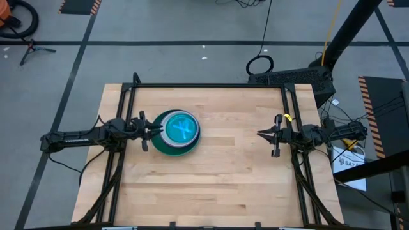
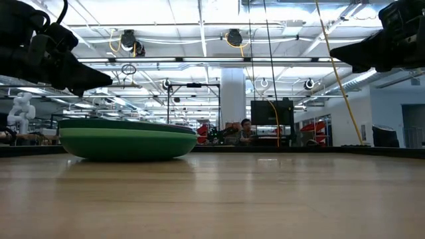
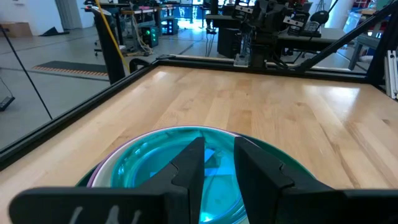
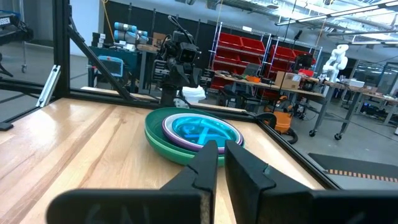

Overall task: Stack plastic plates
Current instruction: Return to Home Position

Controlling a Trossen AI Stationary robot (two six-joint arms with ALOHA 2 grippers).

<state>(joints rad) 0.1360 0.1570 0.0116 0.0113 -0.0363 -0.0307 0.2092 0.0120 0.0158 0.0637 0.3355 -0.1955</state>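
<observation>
Observed on the wooden surface (image 1: 223,185): one stack of plates (image 1: 177,133), standing left of centre and well clear of every edge. Nested off-centre. Large green plates at the bottom, purple and white rims showing inside them, translucent blue plate (image 4: 202,130) on top. Order of the two greens not determinable. Other plates in the stack hidden from view.

Left hand (image 1: 152,132) stationed at the left side, pointing right, tips hanging over the stack's left rim. Raised above it in the low view, not touching. Fingers (image 3: 186,168) parted by a narrow gap, released, nothing between them; blue plate visible through the gap.

Right hand (image 1: 261,133) stationed at the right side, pointing left toward the stack and well apart from it. Also raised off the surface. Fingers (image 4: 208,165) drawn almost together, clenched on nothing.

Noted in the room beyond the far edge: a person (image 2: 246,129) seated by a dark screen.
</observation>
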